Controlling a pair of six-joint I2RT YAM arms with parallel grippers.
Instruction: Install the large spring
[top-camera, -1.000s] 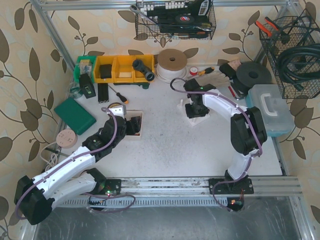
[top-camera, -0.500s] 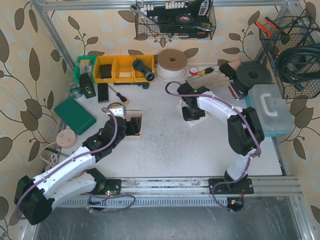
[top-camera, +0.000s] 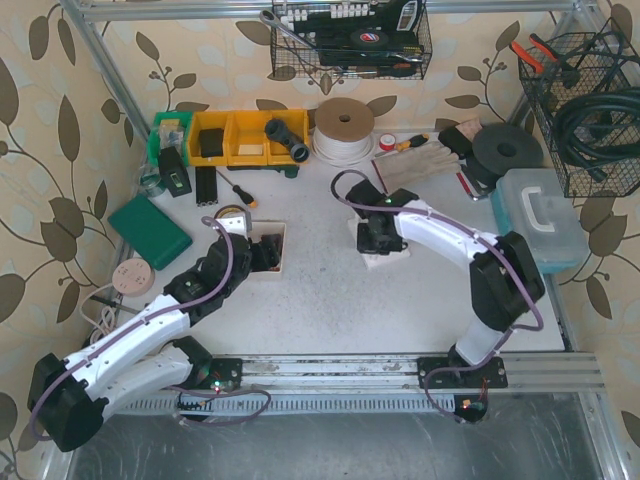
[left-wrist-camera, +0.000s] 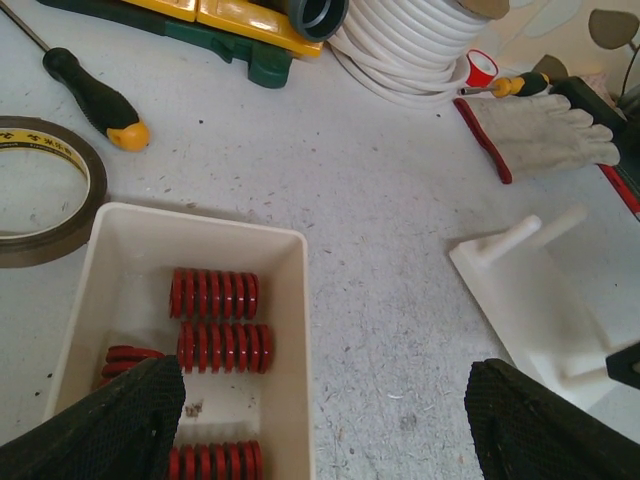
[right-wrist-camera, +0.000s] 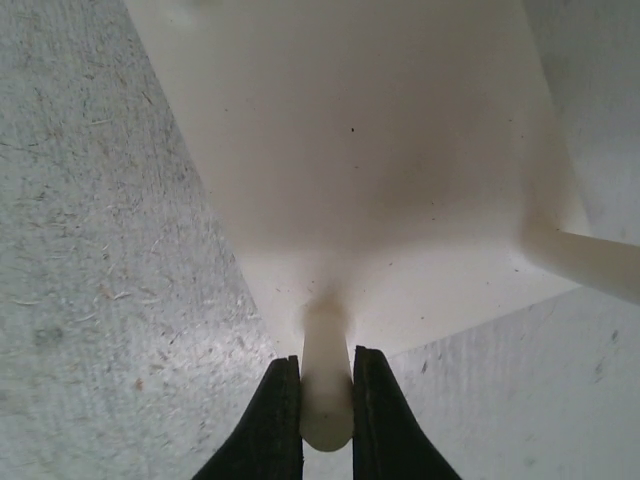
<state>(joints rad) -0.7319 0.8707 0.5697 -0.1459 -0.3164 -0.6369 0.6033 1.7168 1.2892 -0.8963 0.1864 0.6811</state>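
Right hand (right-wrist-camera: 326, 365) clamped on peg (right-wrist-camera: 326, 335) of base (right-wrist-camera: 380, 150), right of bin (left-wrist-camera: 200, 220). Left hand (left-wrist-camera: 330, 420) apart over bin, springs (left-wrist-camera: 215, 295) inside. Risk: thin peg slips from the grip and base tips.

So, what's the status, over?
Right gripper shut on peg of white stand. Left gripper open above tray; red springs lie inside. Nothing seen blocking.
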